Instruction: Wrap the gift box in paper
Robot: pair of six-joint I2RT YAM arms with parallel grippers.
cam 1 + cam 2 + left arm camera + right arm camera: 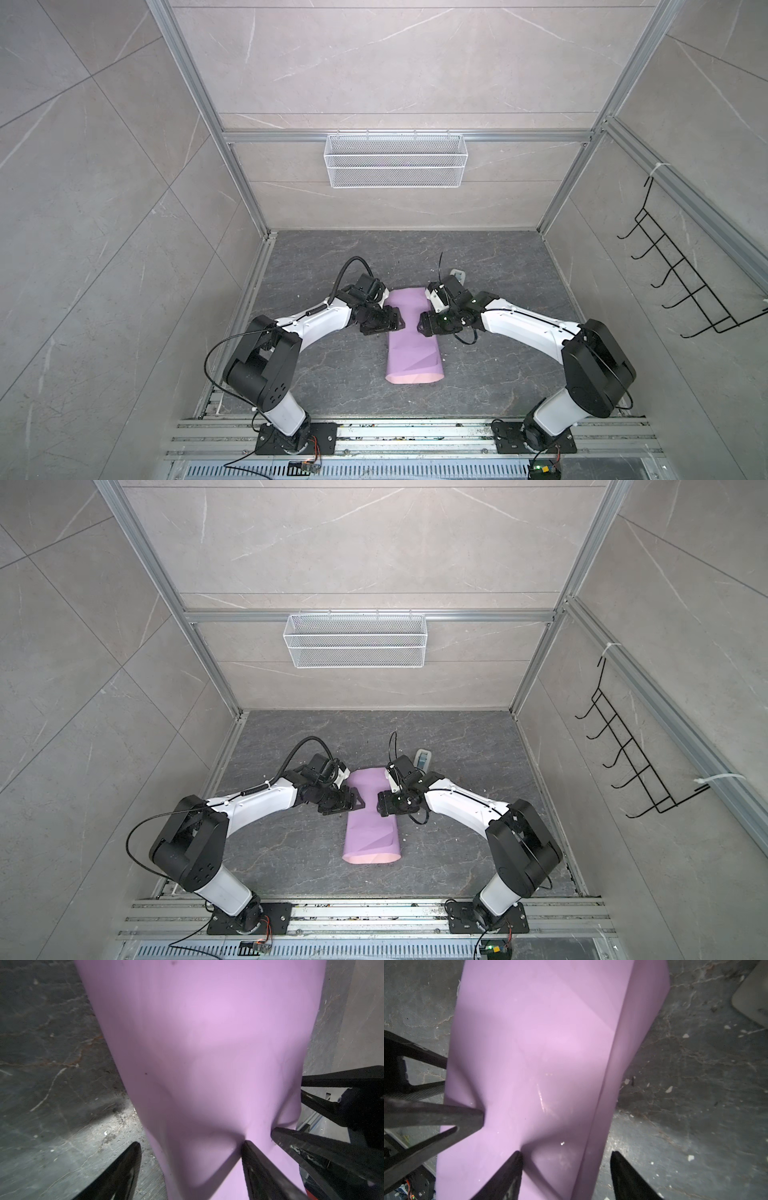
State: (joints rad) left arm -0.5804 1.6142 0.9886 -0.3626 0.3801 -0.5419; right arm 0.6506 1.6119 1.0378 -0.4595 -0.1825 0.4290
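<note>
The paper (411,349) lay folded lilac-side-out in the middle of the table (332,270), running twelve to six o'clock. The gift box could not be seen. The left gripper (190,1147) at its nine and the right gripper (565,1153) at its three, both wide-jawed, each pressed one fingertip into it. The tape dispenser (422,759) at one was half covered by the right arm.

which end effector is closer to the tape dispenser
Right. The right end effector sits on the paper's edge nearest the tape dispenser; the left end effector is on the opposite edge, farther away.
</note>
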